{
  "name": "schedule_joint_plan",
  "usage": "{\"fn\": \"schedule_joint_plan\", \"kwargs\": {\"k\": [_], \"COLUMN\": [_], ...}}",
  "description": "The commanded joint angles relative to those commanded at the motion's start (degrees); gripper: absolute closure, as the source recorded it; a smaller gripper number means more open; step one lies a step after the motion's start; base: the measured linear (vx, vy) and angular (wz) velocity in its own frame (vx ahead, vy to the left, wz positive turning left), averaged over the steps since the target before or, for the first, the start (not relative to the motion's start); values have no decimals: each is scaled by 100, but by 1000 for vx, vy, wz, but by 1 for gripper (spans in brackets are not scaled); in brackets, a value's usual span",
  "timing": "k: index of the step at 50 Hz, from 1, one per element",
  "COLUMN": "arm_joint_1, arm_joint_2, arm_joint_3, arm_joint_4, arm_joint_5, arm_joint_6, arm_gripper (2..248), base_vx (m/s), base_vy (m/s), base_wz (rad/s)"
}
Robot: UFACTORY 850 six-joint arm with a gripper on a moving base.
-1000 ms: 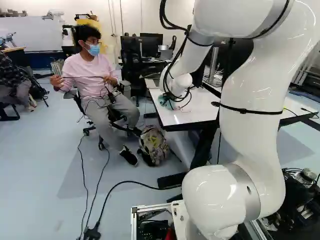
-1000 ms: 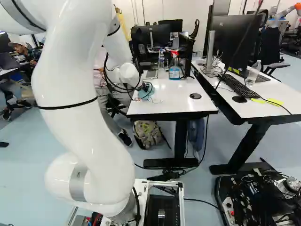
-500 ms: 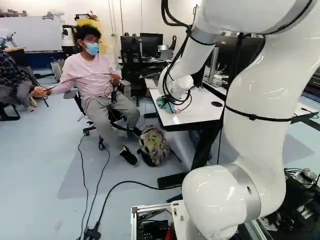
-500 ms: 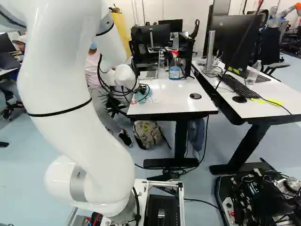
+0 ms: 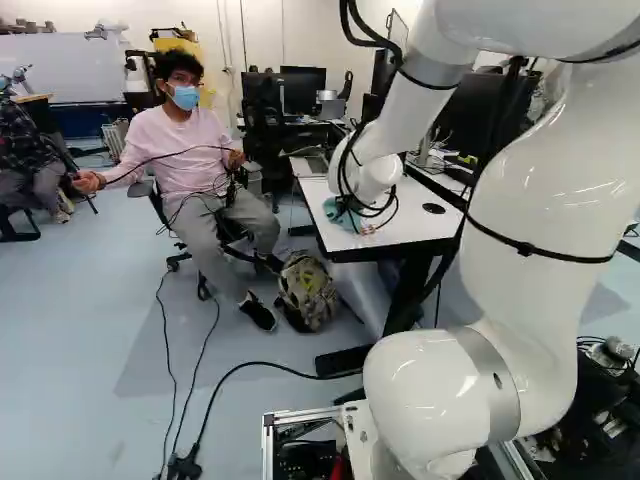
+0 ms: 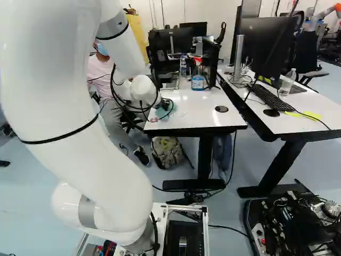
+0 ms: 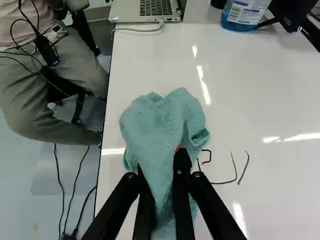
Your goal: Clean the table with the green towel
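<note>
In the left base view my gripper (image 5: 348, 208) is low over the near left part of the white table (image 5: 400, 226), partly hidden by cables. The green towel (image 6: 164, 110) lies under it on the tabletop. Seen from the wrist, the gripper (image 7: 161, 161) is shut on the bunched towel (image 7: 157, 125), cloth pinched between both fingers and spreading out ahead of them. Black pen marks (image 7: 225, 182) show on the table right beside the towel; whether more lie beneath it cannot be seen.
At the table's far end stand a blue spray bottle (image 6: 197, 81) and a laptop (image 7: 146, 9). A second table (image 6: 298, 118) with monitor and keyboard adjoins. A backpack (image 5: 308, 290) lies on the floor. Another robot (image 6: 318, 18) stands far back.
The arm has drawn the gripper back toward the table's near edge, the towel sliding along with it. More of the arm has swung rightward in the left base view. The base has not moved.
</note>
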State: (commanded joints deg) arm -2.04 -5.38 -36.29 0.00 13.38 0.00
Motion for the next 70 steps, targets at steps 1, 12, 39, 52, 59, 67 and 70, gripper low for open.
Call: {"fn": "schedule_joint_plan", "kwargs": {"k": [1, 12, 39, 52, 59, 67, 70], "arm_joint_1": [-19, -226, -774, -1045, -1170, -1258, -1280], "arm_joint_2": [18, 220, 389, 317, 225, 32, -48], "arm_joint_3": [19, 236, 415, 339, 243, 37, -50], "arm_joint_4": [0, 0, 0, 0, 0, 0, 0], "arm_joint_5": [0, 0, 0, 0, 0, 0, 0], "arm_joint_6": [0, 0, 0, 0, 0, 0, 0], "arm_gripper": [208, 208, 208, 208, 208, 208, 208], "base_vx": [0, 0, 0, 0, 0, 0, 0], "base_vy": [0, 0, 0, 0, 0, 0, 0], "base_wz": [0, 0, 0, 0, 0, 0, 0]}}
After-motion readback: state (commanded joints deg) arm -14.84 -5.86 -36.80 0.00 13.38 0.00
